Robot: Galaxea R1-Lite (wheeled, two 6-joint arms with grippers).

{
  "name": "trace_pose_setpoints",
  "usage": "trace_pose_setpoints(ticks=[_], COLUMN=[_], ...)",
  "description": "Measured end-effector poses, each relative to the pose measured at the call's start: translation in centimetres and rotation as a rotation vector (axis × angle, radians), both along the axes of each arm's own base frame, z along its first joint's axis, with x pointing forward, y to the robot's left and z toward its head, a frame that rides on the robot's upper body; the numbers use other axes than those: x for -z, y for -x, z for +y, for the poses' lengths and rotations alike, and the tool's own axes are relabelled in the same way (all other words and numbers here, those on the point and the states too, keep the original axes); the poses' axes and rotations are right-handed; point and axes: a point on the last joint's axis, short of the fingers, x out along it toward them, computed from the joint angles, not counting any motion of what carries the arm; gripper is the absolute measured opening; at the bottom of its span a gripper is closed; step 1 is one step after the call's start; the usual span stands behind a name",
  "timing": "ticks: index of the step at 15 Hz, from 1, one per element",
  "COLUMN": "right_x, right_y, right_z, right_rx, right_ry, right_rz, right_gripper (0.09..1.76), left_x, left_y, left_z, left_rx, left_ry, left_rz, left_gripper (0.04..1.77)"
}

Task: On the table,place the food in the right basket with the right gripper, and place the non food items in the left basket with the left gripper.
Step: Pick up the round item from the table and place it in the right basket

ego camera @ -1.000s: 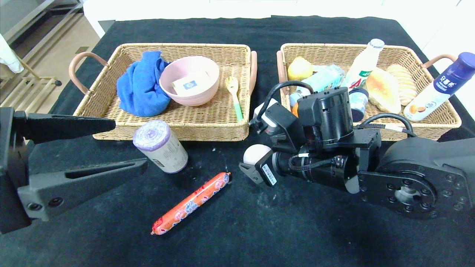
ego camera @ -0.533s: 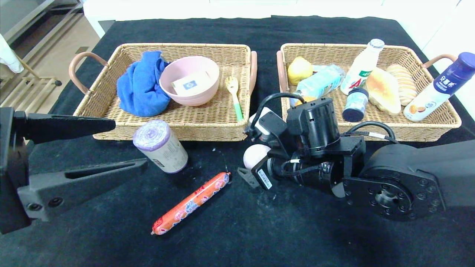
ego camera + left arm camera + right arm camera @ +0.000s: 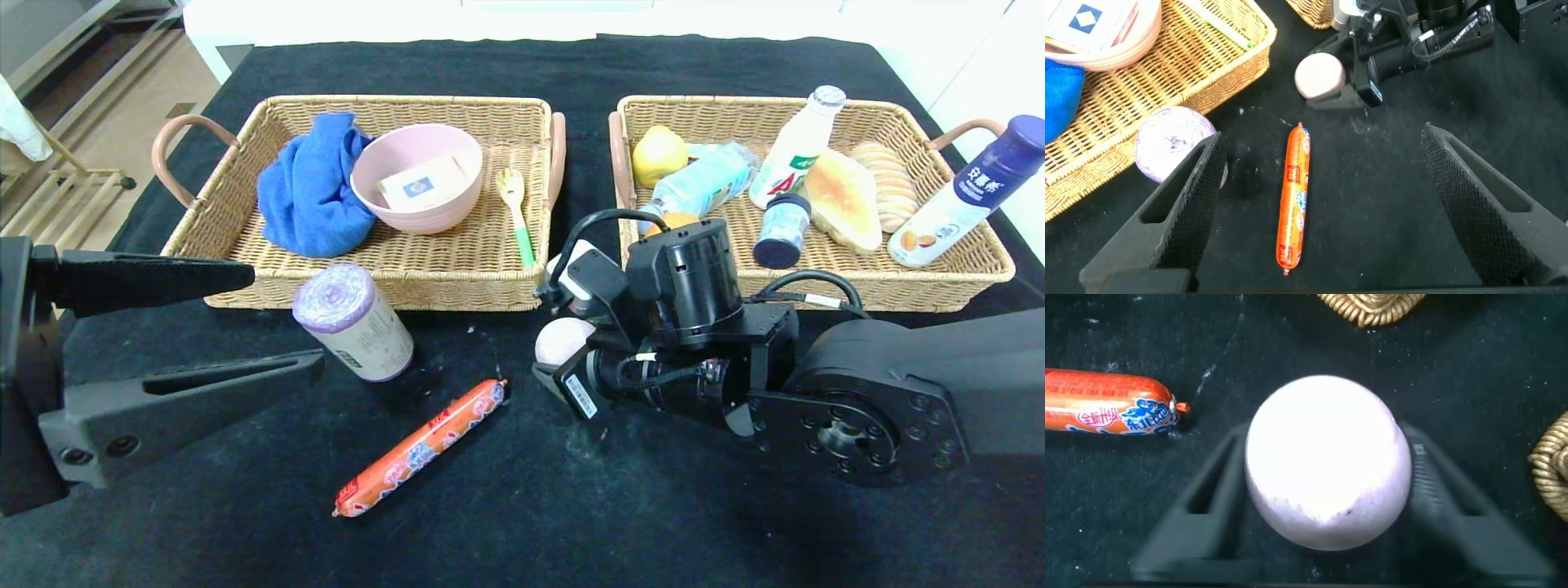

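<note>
The black table [image 3: 571, 506] carries two wicker baskets [image 3: 457, 286], a sausage [image 3: 420, 447], a purple-topped roll [image 3: 353, 322] and a pale egg [image 3: 559, 340].

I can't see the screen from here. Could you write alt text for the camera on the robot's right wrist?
A pale, egg-shaped ball fills the middle of the view, sitting between the dark jaws of the right gripper, which flank it on either side. It rests on a black tablecloth, with the tip of an orange sausage off to one side and bits of wicker basket at the edges.

Black arms [image 3: 865, 392] (cabled, screwed)
</note>
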Motion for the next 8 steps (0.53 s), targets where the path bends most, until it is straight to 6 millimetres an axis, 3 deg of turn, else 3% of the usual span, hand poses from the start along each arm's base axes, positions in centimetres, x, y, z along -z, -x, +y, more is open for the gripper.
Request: trace_pose_setpoints(ticks=[4,5,6,8], right_x=[-0.05,-0.06,-0.06,-0.05], right_y=[0.00,-0.02,-0.02,-0.05], right_z=[0.03,0.02,0.00,-0.03], right_rx=[-0.001,-0.001,-0.001,0.000], right_ry=[-0.007,-0.009,-0.009,-0.009], right_rz=[-0.002,-0.003,-0.003,-0.003], right_gripper=[0.73,0.38,0.17,0.17], left_x=[0.00,0.00,0.00,0.00], left_y=[0.00,0.00,0.00,0.00], left_z=[0.00,0.00,0.00,0.00], left_rx=[0.000,0.000,0.000,0.000], left_ry=[0.000,0.000,0.000,0.000], left_rz=[0.000,0.000,0.000,0.000], left_gripper=[1.72,1.72,1.72,1.72])
